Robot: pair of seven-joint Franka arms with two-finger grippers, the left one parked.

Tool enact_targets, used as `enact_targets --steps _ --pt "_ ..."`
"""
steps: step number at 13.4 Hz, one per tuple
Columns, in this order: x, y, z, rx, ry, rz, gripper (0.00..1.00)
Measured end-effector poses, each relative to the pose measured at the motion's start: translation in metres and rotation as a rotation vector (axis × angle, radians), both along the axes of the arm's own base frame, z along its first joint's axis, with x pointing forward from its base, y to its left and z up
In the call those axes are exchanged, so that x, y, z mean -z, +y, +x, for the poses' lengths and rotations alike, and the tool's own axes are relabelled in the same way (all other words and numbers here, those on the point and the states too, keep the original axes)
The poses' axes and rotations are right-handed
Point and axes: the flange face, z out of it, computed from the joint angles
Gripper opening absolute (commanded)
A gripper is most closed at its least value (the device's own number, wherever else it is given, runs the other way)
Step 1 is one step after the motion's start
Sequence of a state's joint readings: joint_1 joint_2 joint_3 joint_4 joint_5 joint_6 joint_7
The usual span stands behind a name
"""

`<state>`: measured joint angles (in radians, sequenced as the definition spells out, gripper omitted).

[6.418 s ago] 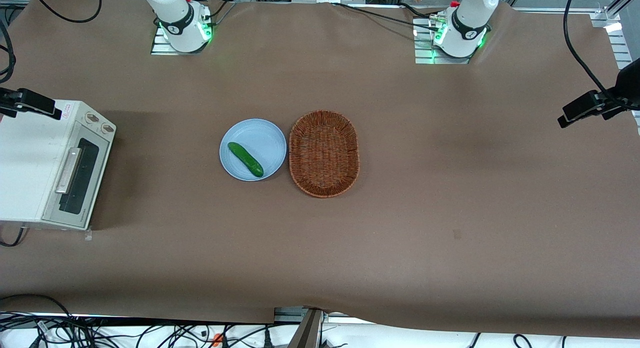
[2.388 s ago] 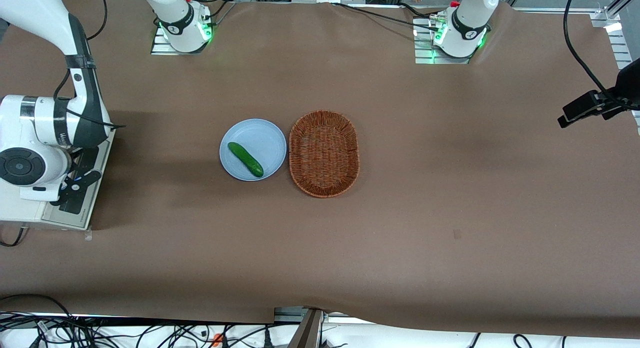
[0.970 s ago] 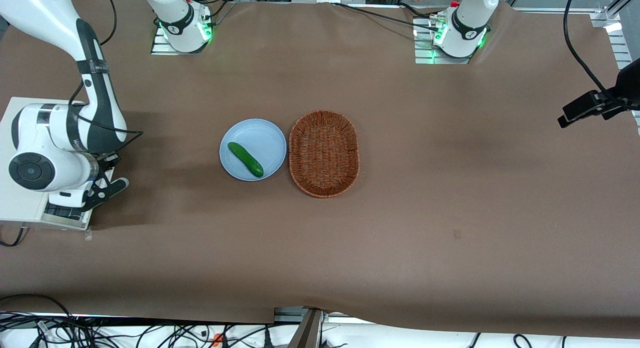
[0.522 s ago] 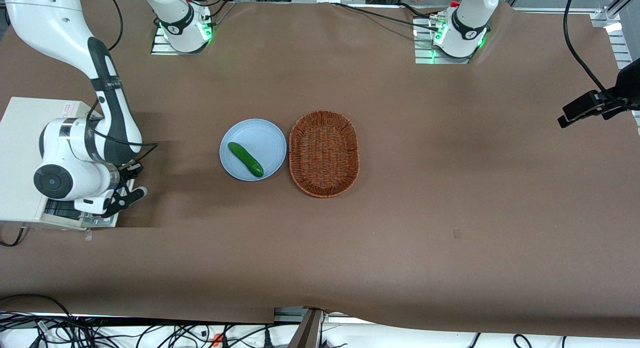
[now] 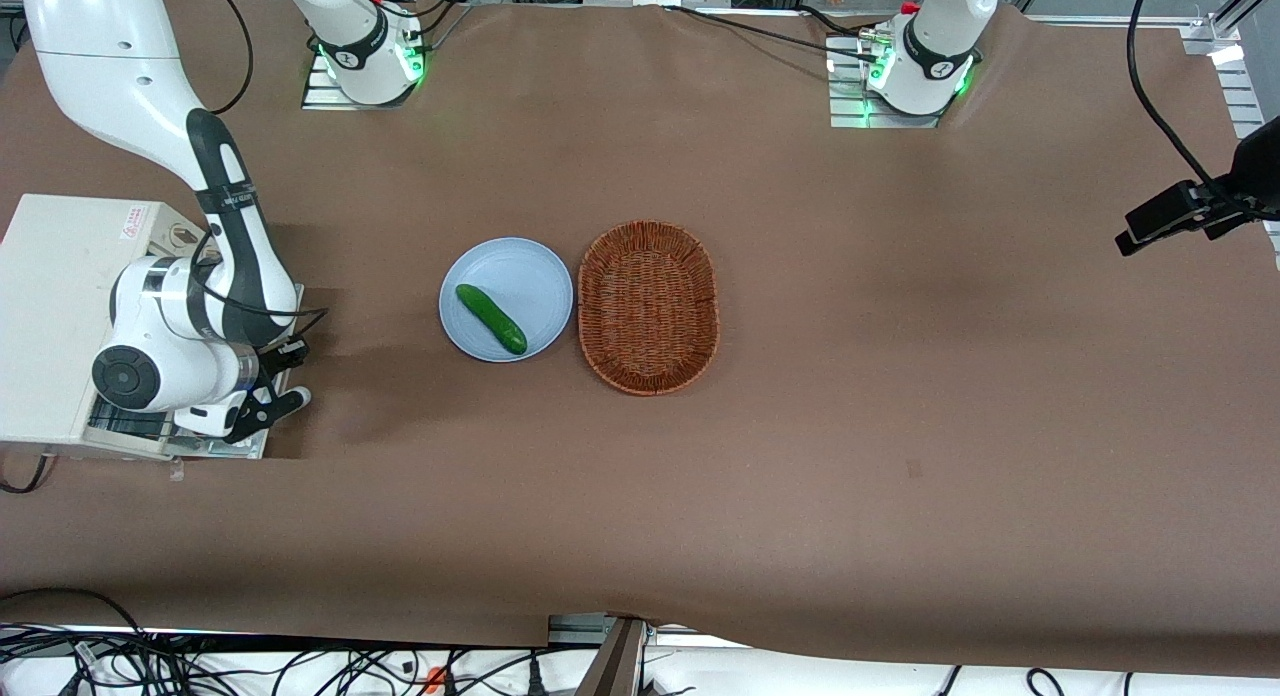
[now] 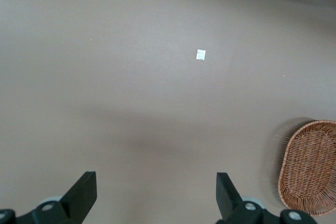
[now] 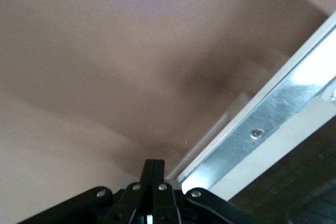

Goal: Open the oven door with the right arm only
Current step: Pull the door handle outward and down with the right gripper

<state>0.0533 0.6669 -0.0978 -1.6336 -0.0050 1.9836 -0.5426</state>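
Note:
The cream-white toaster oven stands at the working arm's end of the table. Its door is swung down and out in front of the oven, and only a strip of it shows under the arm. The right arm reaches down over the door, its wrist covering the handle. In the right wrist view the gripper is shut, fingers pressed together with nothing between them, right beside the door's silver frame and dark glass. The handle is hidden.
A light blue plate holding a green cucumber lies mid-table, with a brown wicker basket beside it. The basket also shows in the left wrist view. A black gripper shows at the parked arm's end.
The arm came down onto the oven front, then its wrist moved away from the oven toward the plate. The door has swung outward and down with it.

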Motion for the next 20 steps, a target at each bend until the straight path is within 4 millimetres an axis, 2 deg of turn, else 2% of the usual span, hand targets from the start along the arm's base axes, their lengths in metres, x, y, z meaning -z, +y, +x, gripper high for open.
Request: enact_targets --steps 7,11,12,13,15,16,20 --pt "0.008 -0.016 -0.005 0.27 0.03 0.058 0.0" --pt "0.007 -0.007 -0.006 0.347 0.049 0.069 0.0" --pt "0.004 -0.005 -0.004 0.343 0.049 0.071 0.05" --pt "0.0 -0.003 -0.002 0.339 0.05 0.072 0.22" --pt "-0.015 0.001 0.006 0.329 0.048 0.077 0.76" --pt "-0.026 0.002 0.01 0.325 0.047 0.08 1.0" --pt "-0.071 -0.005 0.018 0.249 0.046 0.093 1.0"
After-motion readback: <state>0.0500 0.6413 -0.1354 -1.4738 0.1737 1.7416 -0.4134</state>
